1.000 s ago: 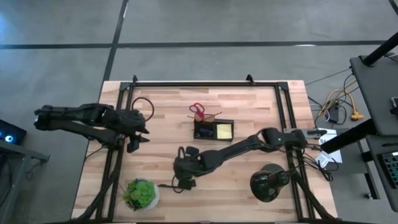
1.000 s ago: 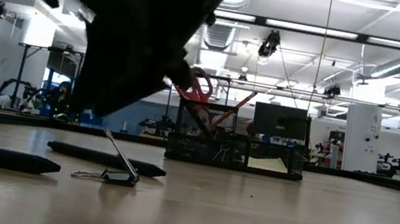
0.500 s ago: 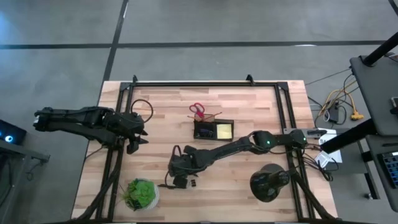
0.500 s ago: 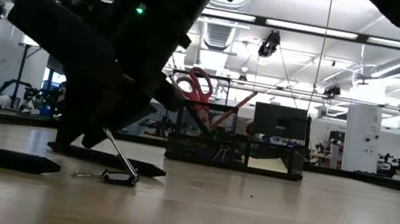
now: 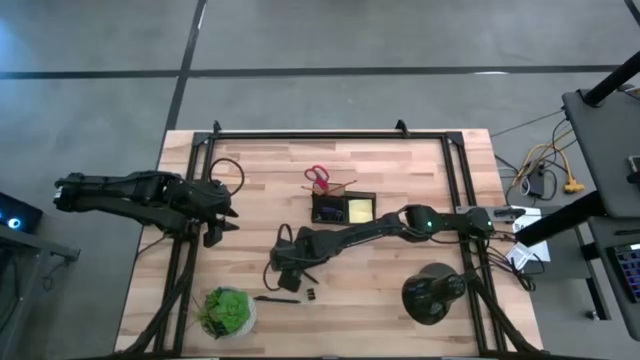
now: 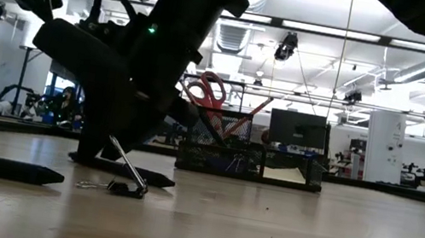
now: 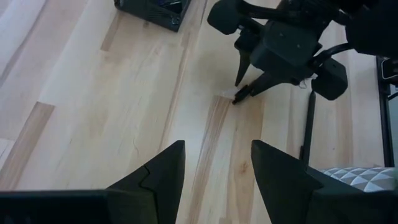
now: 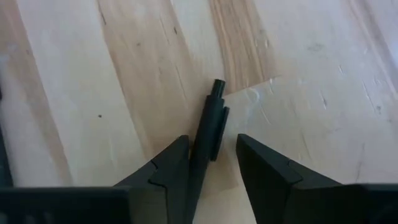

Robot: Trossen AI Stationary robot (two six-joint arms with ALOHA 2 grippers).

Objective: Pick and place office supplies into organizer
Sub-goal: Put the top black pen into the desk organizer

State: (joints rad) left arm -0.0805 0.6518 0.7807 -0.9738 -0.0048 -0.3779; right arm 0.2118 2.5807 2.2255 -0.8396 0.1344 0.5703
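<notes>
Right gripper (image 8: pixel 211 155) lowered to the table, now straddling black pen (image 8: pixel 211 124) lying flat on table (image 5: pixel 400 170) (jaws spread, not pinching). Mesh organizer (image 5: pixel 344 209) behind. Left gripper (image 7: pixel 214 171) open, waiting at left edge.

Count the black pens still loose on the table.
2. One black pen lies between the right gripper's fingers; the other pen lies nearer the potted plant. Others may be hidden.
</notes>
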